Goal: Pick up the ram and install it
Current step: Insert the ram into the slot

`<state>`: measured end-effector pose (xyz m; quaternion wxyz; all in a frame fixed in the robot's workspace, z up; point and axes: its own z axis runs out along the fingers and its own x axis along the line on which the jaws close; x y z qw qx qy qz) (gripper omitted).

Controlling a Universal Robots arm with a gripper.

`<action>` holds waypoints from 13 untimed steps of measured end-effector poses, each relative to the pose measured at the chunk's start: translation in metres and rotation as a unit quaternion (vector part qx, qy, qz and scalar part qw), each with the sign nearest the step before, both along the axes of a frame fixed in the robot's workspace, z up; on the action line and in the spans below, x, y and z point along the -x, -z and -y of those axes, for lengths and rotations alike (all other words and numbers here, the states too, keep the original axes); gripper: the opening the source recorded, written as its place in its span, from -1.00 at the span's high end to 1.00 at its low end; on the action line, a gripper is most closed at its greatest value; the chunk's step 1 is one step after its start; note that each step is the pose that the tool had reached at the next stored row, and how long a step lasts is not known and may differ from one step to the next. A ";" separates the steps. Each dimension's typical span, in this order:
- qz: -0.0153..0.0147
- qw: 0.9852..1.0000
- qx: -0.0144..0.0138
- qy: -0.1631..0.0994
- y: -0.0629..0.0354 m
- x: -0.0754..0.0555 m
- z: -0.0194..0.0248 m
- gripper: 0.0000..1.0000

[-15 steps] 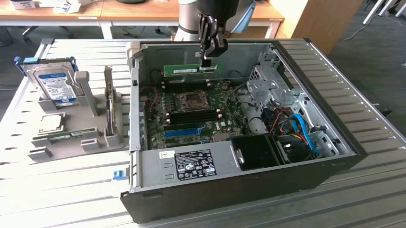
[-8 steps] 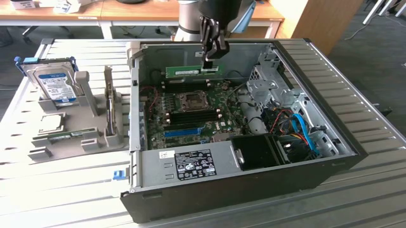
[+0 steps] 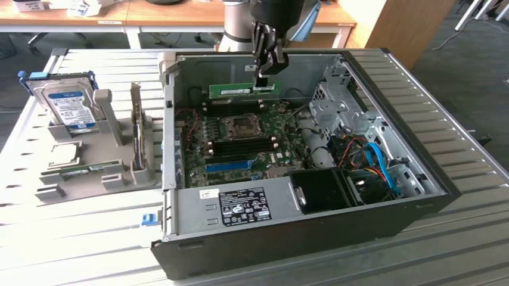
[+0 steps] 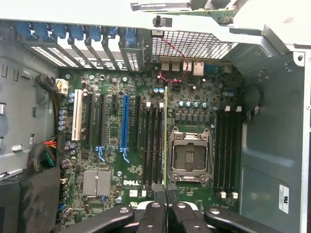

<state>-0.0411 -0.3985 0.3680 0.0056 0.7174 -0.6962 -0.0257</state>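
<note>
Jaws: pinched narrow on 1 stick, the ram [image 3: 238, 90]. 1 gripper [image 3: 266, 84], black, pointing down into the open PC case [image 3: 397, 77]; grip sits nr the ram's end twd the exterior view's right.

Ram: green, pale label, long edge level, inside the case, above the mobo. In wrist view it's edge-on, a thin green line [image 4: 165, 141] running out from betw. the fingertips [image 4: 154, 213], just beside the CPU socket [image 4: 190, 158] and in line w/ the slot bank there. Touching a slot or apart: can't tell.

Ref = CPU socket, 1x, open, bare.
- Memory-slot banks [image 4: 153, 145]: 2, black, one on each flank of socket.
- Blue slot [image 4: 125, 124]: 1 long, beyond the ram-side bank, away from socket.
- White slot [image 4: 77, 114]: 1, further out the same way.
- Heatsink [image 4: 96, 183]: 1, silver, finned, well apart from socket.

Outside the case, well apart from socket, twd the exterior view's left:
- Grey holder [image 3: 111, 128]: 1.
- Hard drive [image 3: 70, 104]: 1, standing up in holder, blue-white label.
- Green stick [image 3: 80, 171]: 1 more, lying low in holder.
</note>
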 end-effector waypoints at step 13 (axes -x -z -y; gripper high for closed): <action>0.000 1.000 0.000 0.000 0.0047 0.000 0.0000 0.76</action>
